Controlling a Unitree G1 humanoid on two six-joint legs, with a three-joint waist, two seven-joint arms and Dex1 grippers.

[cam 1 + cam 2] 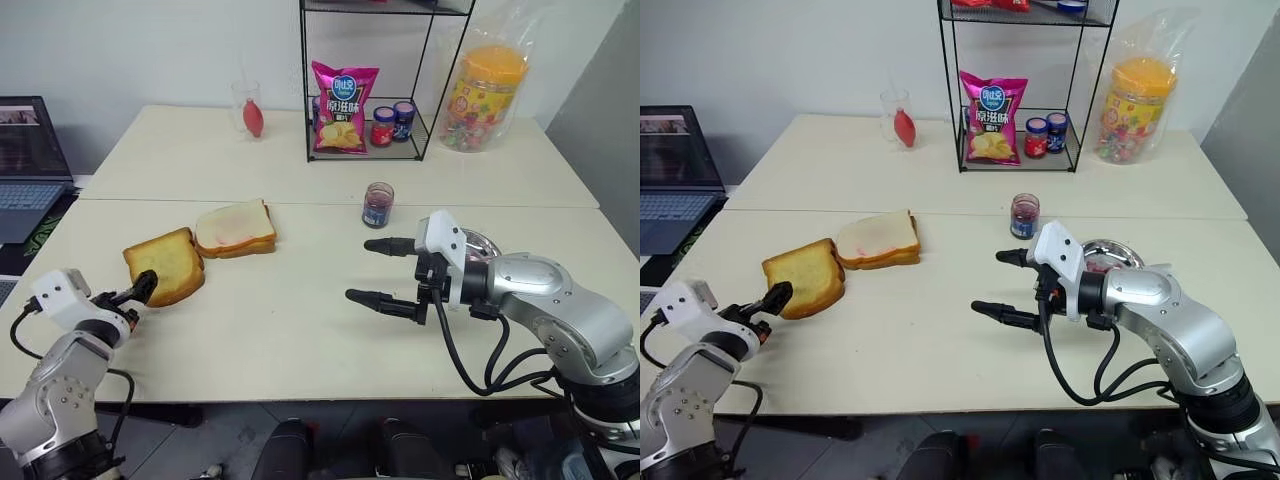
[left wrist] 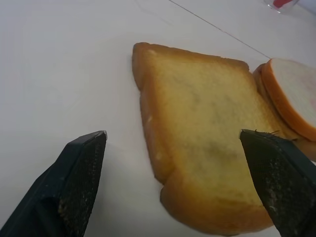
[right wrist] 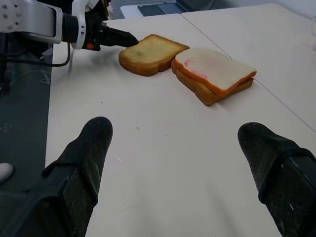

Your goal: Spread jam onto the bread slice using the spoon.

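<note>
The bread slice lies flat on the table, touching the paler bread stack at its two o'clock. The left gripper, fingers spread and empty, sits at the slice's seven o'clock edge. The right gripper, also spread wide and empty, hovers mid-table pointing toward nine o'clock. The jam jar stands at its twelve o'clock.

Left gripper low at the near left, arm bent, fingers spread wide and pointing forward, nothing between them. Right gripper raised at centre-right, forearm angled inward, wrist turned so it points toward the robot's left; fingers parted wide, side by side, empty.
</note>
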